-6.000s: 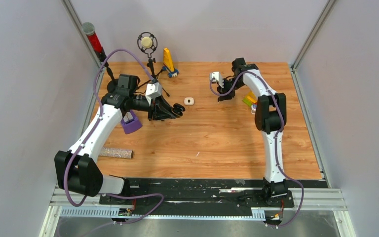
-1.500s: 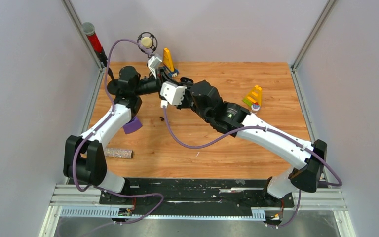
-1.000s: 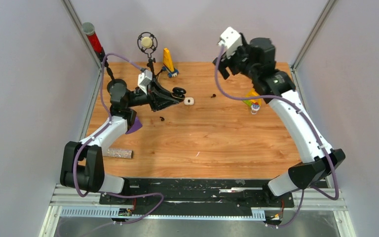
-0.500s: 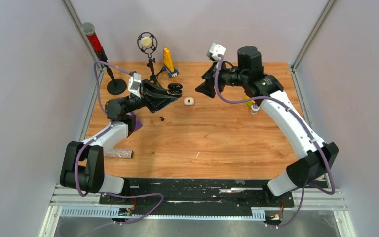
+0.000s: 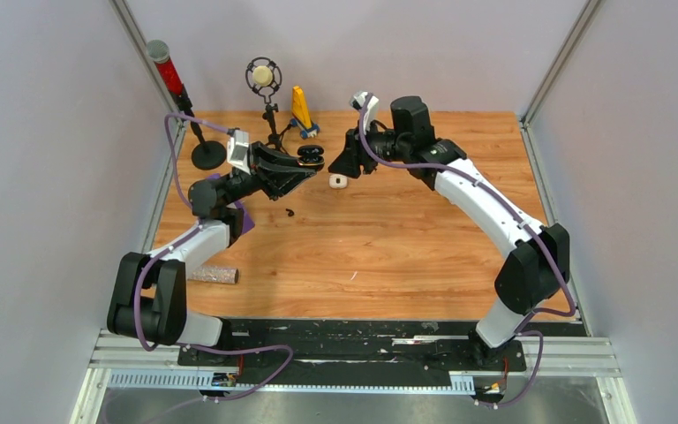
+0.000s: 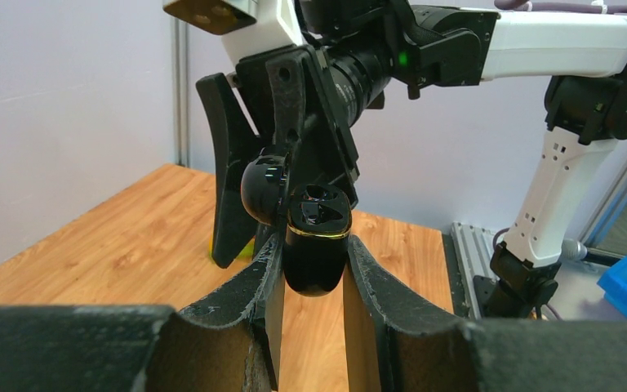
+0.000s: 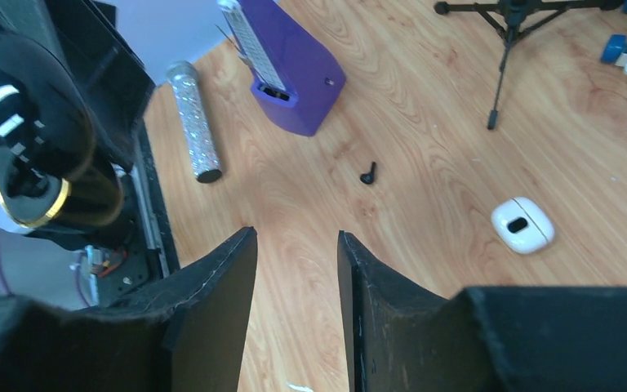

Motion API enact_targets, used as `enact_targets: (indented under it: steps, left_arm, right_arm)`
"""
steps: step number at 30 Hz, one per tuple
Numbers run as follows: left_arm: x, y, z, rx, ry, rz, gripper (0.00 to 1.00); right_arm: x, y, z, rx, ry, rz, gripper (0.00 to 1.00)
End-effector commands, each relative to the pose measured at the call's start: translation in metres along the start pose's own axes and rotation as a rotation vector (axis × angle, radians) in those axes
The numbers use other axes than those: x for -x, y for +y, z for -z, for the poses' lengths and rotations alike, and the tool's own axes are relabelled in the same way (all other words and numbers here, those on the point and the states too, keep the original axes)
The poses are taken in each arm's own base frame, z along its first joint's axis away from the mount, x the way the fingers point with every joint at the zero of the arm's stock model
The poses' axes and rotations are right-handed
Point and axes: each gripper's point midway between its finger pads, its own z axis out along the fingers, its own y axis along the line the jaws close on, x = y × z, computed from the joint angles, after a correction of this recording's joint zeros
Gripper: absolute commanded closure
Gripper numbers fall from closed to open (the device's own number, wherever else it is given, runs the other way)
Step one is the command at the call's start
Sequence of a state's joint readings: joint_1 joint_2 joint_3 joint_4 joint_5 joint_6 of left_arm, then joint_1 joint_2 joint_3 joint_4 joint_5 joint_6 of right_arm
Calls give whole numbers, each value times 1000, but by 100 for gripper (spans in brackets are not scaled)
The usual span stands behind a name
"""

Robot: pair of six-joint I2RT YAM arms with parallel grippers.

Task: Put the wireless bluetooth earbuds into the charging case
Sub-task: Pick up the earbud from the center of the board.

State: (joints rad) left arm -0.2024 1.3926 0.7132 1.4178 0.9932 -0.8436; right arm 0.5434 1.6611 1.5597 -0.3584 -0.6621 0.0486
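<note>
From above, the left gripper (image 5: pixel 307 168) clamps the open black charging case (image 5: pixel 311 156), with a black earbud (image 5: pixel 290 212) on the table at its 7 o'clock. The left wrist view shows both fingers pressing the case's body. In the right wrist view, the right gripper (image 7: pixel 294 245) is narrowly apart and empty, with the earbud at 1 o'clock.

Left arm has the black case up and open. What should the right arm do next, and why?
Probably move the right gripper toward the black case held up on the left. Its jaws hold nothing, while the left gripper is shut on the open black case, raised off the table.
</note>
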Motion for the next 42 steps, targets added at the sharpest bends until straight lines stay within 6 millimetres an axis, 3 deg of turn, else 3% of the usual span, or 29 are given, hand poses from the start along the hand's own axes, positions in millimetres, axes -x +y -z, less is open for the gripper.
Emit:
enact_targets:
  steps: [1, 11, 16, 26, 42]
  left_arm:
    - [16, -10, -1, -19, -46, -77, 100]
    - [15, -15, -1, -34, -38, -102, 100]
    - [13, -18, 0, -47, -28, -114, 100]
    - [3, -17, 3, -51, -3, -125, 100]
    - [-3, -13, 3, -46, 14, -128, 97]
  right_arm:
    - [41, 30, 1, 138, -89, -66, 58]
    - [32, 65, 1, 381, -52, -281, 58]
    - [32, 78, 4, 501, -39, -305, 59]
    - [44, 94, 19, 550, -44, -287, 61]
    - [51, 102, 28, 580, -43, -286, 62]
